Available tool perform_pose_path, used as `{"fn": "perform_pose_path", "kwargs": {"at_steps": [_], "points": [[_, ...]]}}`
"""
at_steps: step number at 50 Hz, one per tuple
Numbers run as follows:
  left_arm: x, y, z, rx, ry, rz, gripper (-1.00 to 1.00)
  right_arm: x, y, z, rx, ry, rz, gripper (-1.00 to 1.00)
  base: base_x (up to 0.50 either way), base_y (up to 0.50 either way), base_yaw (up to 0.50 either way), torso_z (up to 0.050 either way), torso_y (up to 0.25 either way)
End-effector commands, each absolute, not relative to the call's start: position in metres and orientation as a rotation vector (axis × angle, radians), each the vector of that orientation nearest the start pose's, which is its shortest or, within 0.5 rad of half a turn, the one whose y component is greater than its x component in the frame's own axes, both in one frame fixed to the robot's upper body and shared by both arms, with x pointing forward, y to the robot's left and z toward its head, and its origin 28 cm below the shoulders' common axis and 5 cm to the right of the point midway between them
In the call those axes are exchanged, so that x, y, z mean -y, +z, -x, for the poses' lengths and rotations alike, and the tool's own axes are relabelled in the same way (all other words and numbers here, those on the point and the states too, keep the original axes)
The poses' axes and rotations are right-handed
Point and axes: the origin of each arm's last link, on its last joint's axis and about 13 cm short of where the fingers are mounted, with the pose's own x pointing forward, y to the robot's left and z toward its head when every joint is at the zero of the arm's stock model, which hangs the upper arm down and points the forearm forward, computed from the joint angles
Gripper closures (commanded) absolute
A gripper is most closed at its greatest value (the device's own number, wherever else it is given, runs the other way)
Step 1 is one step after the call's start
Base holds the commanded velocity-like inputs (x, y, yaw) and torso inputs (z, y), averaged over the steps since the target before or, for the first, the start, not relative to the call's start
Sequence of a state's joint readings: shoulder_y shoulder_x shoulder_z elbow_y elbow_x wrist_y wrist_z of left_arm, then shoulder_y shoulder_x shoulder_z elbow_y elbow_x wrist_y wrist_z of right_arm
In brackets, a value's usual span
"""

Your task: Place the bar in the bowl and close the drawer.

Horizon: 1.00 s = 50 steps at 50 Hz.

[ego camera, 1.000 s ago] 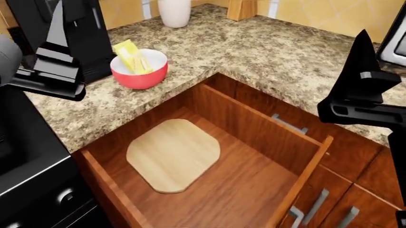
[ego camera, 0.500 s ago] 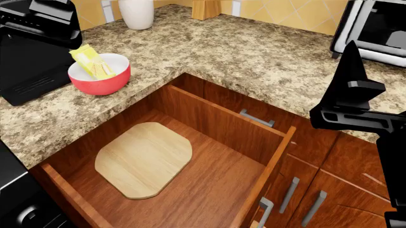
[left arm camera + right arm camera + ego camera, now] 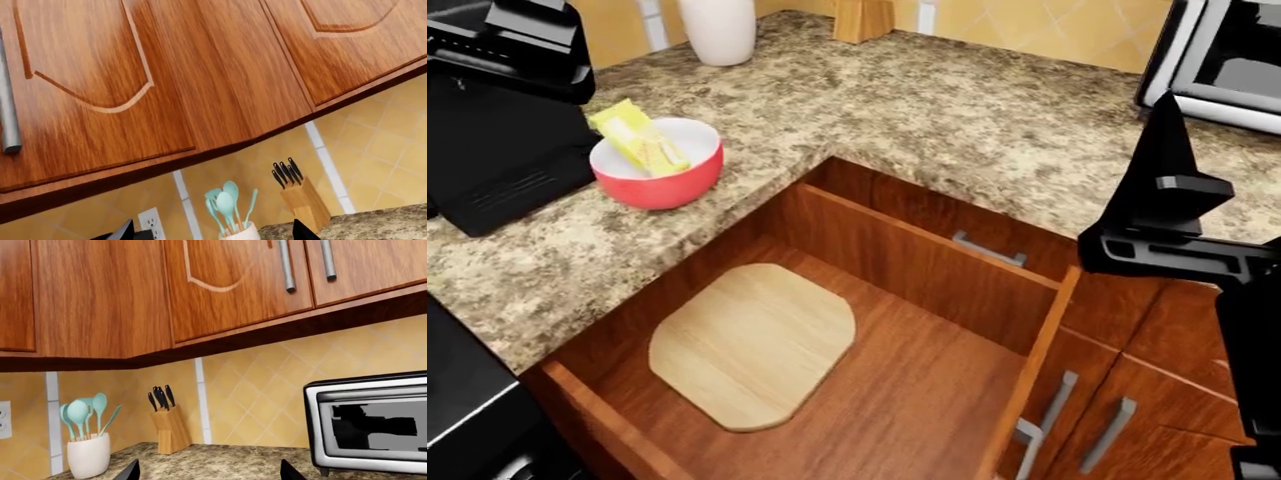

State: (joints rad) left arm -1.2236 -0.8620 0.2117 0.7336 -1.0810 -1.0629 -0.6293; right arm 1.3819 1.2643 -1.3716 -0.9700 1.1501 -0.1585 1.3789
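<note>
The red bowl (image 3: 665,180) stands on the granite counter, left of the drawer. The yellow bar (image 3: 638,137) leans inside it, one end sticking over the far-left rim. The reddish-brown drawer (image 3: 924,268) is pulled wide open below the counter's corner. My left gripper (image 3: 213,235) is raised well above the counter, open and holding nothing, facing the wall cabinets. My right gripper (image 3: 210,473) is open as well, held upright at the right of the drawer and facing the back wall; its black finger (image 3: 1165,150) shows in the head view.
A pale wooden board (image 3: 751,345) lies on the drawer floor. A black appliance (image 3: 494,170) stands left of the bowl. At the back are a white utensil jar (image 3: 718,25), a knife block (image 3: 171,429) and a toaster oven (image 3: 1221,60). Cabinet doors (image 3: 1174,400) sit right of the drawer.
The head view has swung, first right, then slightly back. The left arm now sits higher, at the view's top left. Bar, bowl and open drawer are unchanged.
</note>
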Motion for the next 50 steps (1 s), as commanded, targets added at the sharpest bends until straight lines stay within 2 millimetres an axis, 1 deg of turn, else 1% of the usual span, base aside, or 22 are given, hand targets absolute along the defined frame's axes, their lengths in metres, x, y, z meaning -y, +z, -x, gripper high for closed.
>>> {"fn": "perform_pose_path", "kwargs": {"at_steps": [1,9,16,37,43,50], "points": [[-0.269,0.345,-0.207,0.536,0.050,-0.385,-1.00,0.119,0.268,-0.149,0.446,-0.091,-0.108,-1.00,0.29,0.14,0.00,0.000,0.000],[-0.268,0.346,-0.205,0.538,0.045,-0.386,-1.00,0.119,0.269,-0.148,0.452,-0.089,-0.112,-1.00,0.29,0.11,0.00,0.000,0.000],[-0.267,0.346,-0.206,0.538,0.042,-0.388,-1.00,0.120,0.270,-0.147,0.455,-0.093,-0.123,-1.00,0.17,-0.19,0.00,0.000,0.000],[-0.267,0.344,-0.206,0.538,0.042,-0.390,-1.00,0.119,0.268,-0.148,0.450,-0.093,-0.122,-1.00,0.01,-0.02,0.00,0.000,0.000],[-0.266,0.345,-0.206,0.539,0.044,-0.391,-1.00,0.126,0.268,-0.150,0.457,-0.135,-0.110,-1.00,0.00,0.00,0.00,0.000,0.000],[-0.266,0.344,-0.207,0.539,0.039,-0.390,-1.00,0.140,0.261,-0.154,0.438,-0.210,-0.113,-1.00,0.00,0.00,0.00,0.000,0.000]]}}
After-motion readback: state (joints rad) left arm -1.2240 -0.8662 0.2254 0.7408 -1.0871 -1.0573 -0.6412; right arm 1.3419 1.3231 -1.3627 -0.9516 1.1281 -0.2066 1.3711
